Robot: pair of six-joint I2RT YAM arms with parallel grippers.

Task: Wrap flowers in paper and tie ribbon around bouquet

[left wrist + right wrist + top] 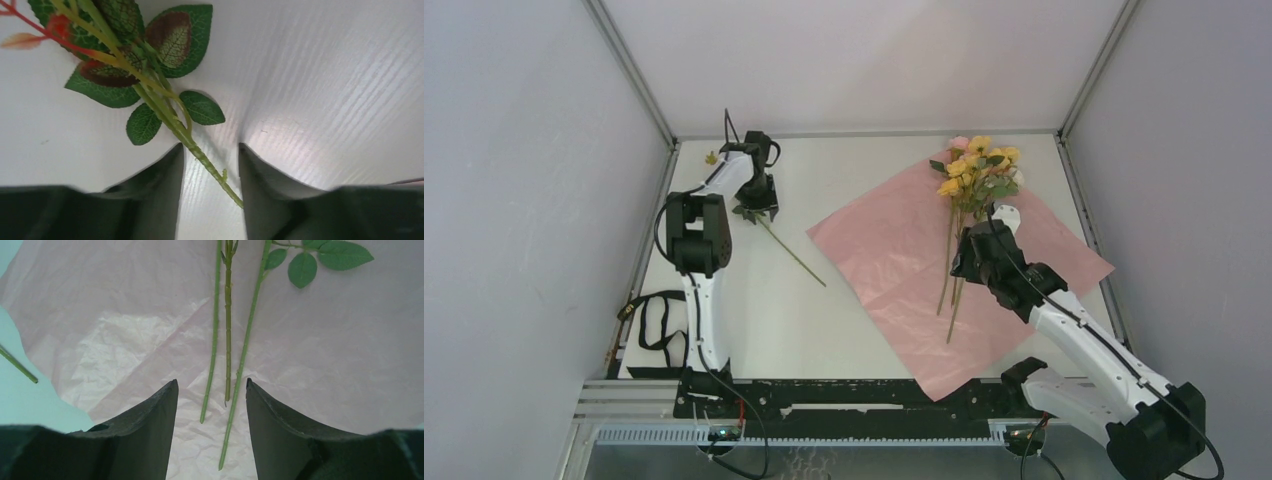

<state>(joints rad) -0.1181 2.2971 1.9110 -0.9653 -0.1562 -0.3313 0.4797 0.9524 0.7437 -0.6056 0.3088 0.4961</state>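
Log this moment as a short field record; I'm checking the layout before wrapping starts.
paper: spread flat on the table, unfolded
flowers: bunch lying on the paper, blooms at its far corner
loose stem: on bare table, left of the paper
ribbon: near left edge of the table, untouched
left fingers: open, one on each side of the loose stem
right fingers: open, over the bunch's stems
wrapping: not yet begun
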